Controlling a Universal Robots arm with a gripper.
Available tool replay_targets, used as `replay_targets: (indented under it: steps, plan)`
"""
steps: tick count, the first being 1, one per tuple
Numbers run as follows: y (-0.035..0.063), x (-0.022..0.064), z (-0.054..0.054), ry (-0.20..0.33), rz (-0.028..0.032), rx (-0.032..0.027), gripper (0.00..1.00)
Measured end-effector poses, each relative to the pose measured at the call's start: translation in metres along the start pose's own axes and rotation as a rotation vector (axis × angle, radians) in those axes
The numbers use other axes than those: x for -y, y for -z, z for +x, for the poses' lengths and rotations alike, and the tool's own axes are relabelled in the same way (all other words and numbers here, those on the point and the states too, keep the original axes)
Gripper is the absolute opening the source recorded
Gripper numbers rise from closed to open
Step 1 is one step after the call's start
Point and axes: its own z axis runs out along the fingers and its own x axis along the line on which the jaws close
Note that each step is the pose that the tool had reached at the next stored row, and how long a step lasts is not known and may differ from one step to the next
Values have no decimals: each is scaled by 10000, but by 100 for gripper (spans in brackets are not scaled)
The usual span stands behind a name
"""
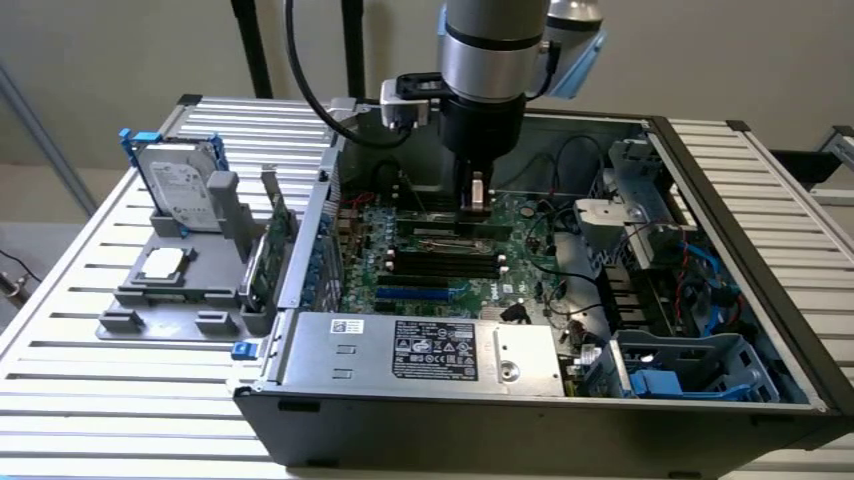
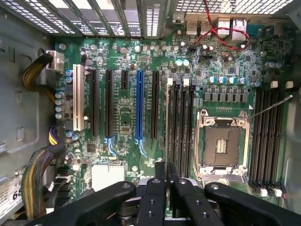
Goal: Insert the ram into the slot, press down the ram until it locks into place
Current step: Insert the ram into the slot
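Observation:
My gripper [image 1: 477, 205] hangs inside the open computer case, low over the green motherboard [image 1: 514, 285]. In the wrist view its two black fingers [image 2: 161, 181] stand pressed together at the gripper [image 2: 167, 165], shut on the ram [image 2: 166, 122]. The ram shows edge-on as a thin pale line running away from the fingertips. It lies parallel to the black memory slots [image 2: 175, 122] and sits over the edge of that group on the blue-slot side, just beside the nearest slot. The slots' white end clips [image 2: 170, 81] show at their far ends. I cannot tell whether the ram touches a slot.
The square silver CPU socket [image 2: 221, 141] lies beside these slots, with a second group of black sockets [image 2: 268, 136] beyond it. A blue slot [image 2: 139, 106] and black expansion slots sit on the other side. Cable bundles [image 2: 35, 179], a power supply [image 1: 427, 350] and a hard drive stand [image 1: 180, 190] are nearby.

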Motion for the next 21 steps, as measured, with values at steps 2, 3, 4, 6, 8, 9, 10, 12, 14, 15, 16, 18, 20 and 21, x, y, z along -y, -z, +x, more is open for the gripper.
replay_targets:
  steps: [2, 3, 4, 6, 8, 9, 10, 12, 14, 15, 16, 18, 20, 21]
  plan:
    - [-36, -1, 0, -27, 4, 0, 13]
    - [-54, -1, -1, -44, 4, -1, 13]
    - [-72, -1, -2, -63, 6, -1, 13]
    - [-109, -2, -6, -107, 11, -1, 13]
    - [-144, -2, -16, -150, 15, -3, 13]
    - [-161, -2, -22, -170, 17, -4, 13]
    - [-178, -2, -29, -191, 19, -7, 13]
    - [-212, -3, -45, -231, 25, -10, 13]
    - [-243, -3, -60, -265, 34, -15, 13]
    - [-258, -3, -67, -278, 40, -21, 13]
    - [-271, -5, -78, -280, 53, -27, 13]
    - [-296, -13, -91, -278, 119, -44, 13]
    - [-319, -22, -101, -277, 195, -63, 13]
    - [-331, -29, -104, -277, 227, -75, 13]
